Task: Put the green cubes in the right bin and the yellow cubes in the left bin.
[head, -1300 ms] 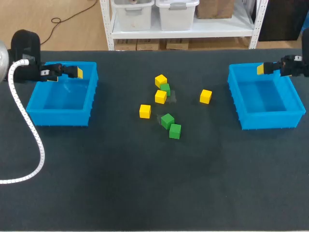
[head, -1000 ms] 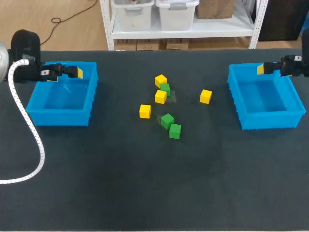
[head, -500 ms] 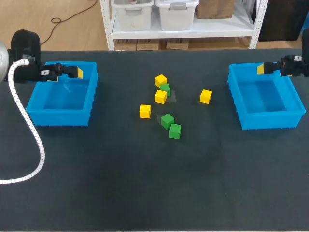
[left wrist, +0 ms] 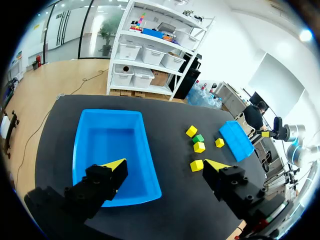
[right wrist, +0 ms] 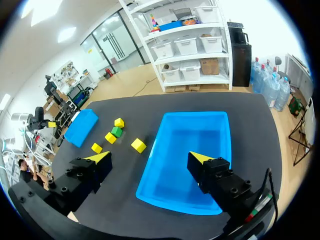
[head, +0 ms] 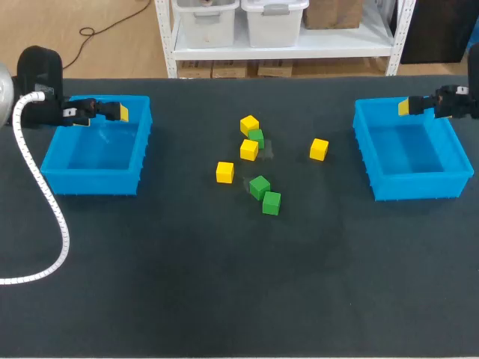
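**Both arms being held at their bins, cubes waiting between**

The left fingers [head: 120, 112] are being held spread and empty over the far rim of the left bin [head: 90, 182]. The right fingers [head: 405, 106] are likewise being held released over the right bin [head: 419, 185]. The green cubes [head: 260, 187] and yellow cubes [head: 249, 149] are lying clustered in the middle of the counter [head: 224, 292], between the bins and well apart from either arm. One lone yellow cube [head: 319, 149] is lying nearer the right bin. No long axis is being offered by the square cubes. Nothing is being seen to differ from the earlier frames.
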Controlling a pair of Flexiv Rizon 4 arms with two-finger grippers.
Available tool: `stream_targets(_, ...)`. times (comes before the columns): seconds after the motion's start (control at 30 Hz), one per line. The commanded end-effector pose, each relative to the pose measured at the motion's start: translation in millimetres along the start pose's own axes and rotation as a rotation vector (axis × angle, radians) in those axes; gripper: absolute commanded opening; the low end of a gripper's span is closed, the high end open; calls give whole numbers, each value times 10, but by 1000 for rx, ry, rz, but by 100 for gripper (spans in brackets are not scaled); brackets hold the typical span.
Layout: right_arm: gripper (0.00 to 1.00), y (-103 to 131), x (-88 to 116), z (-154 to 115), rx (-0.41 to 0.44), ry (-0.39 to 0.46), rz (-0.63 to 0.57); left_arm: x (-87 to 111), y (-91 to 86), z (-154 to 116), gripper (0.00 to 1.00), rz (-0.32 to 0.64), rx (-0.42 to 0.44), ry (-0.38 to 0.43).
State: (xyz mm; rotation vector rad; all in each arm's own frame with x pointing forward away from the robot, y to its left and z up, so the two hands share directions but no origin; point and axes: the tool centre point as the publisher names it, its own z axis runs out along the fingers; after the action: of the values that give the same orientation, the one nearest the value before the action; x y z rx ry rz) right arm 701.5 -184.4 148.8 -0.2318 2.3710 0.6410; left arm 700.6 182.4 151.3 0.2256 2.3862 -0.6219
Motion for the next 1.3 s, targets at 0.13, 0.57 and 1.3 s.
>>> stream_targets(0.13, 100, -1, 2, -5, 1, 0, 0, 13, 21, -1, 100, 2, 10, -6)
stream_targets(0.57, 100, -1, 2, -5, 1, 0, 0, 13, 21, -1, 100, 2, 10, -6)
stream_targets(1.3, 100, 1177, -400, 35, -4, 370, -458, 13, 21, -1, 100, 2, 10, -6)
